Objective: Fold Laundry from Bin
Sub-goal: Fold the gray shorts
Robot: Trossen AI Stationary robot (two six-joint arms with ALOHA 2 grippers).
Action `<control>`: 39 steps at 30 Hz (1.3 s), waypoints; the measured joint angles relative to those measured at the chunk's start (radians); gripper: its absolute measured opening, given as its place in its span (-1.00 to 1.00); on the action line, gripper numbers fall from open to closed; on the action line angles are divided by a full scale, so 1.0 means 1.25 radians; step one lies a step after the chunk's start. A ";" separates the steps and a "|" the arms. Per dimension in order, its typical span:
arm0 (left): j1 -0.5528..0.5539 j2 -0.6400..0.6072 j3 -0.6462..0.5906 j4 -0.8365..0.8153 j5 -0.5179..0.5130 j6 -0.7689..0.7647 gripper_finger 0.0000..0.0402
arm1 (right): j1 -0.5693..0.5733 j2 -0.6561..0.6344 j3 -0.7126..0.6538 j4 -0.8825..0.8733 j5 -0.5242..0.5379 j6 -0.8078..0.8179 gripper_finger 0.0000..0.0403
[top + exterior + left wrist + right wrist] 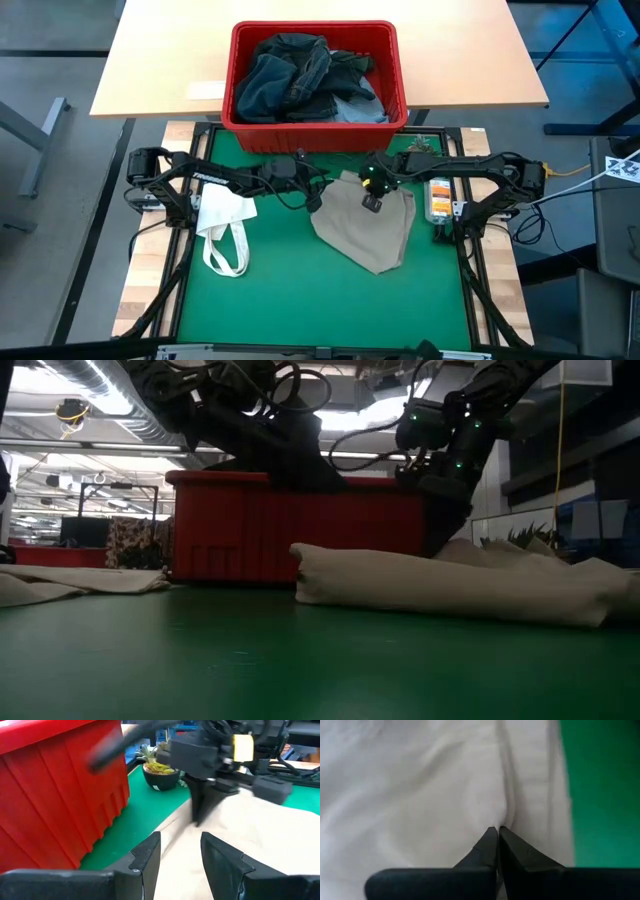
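while the red bin (318,132) stands at the far edge of the green table (300,300), heaped with dark navy and light blue laundry (300,75), the beige trousers (370,228) lie spread on the mat in front of it, a little toward the right side. the right end effector (371,203) is down on the upper part of the trousers; its own wrist view shows the two dark fingers (487,851) pressed together tip to tip, with a raised ridge of beige cloth running into the point where they meet, so it is closed and pinching a fold of the trousers. from table height the same arm drops behind the near roll of the beige trousers (450,585), just in front of the red bin (290,525). the left end effector (318,196) hovers just beside the trousers' left edge, close to the bin's front wall; its fingers (150,857) stand apart with a clear gap and nothing between them, pointing at the beige cloth and at the right end effector (205,805) beyond. a white tote bag (225,225) with looped straps lies flat on the left part of the mat. a small potted plant (160,772) sits near the bin's right corner, and an orange-labelled packet (438,198) lies at the mat's right edge; its print cannot be read, and a yellow sticker on the right arm is likewise illegible.
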 joint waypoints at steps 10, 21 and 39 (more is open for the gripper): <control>-0.026 0.000 0.000 0.000 0.000 0.000 -0.33 | 0.000 0.000 0.000 0.011 0.142 0.040 -0.99; -0.071 0.033 0.001 -0.007 0.000 0.000 -0.33 | 0.000 0.000 0.000 -0.006 0.209 0.046 -0.95; -0.124 0.122 0.001 0.012 -0.001 -0.026 -0.33 | 0.001 0.002 0.118 -0.174 0.237 0.065 -0.27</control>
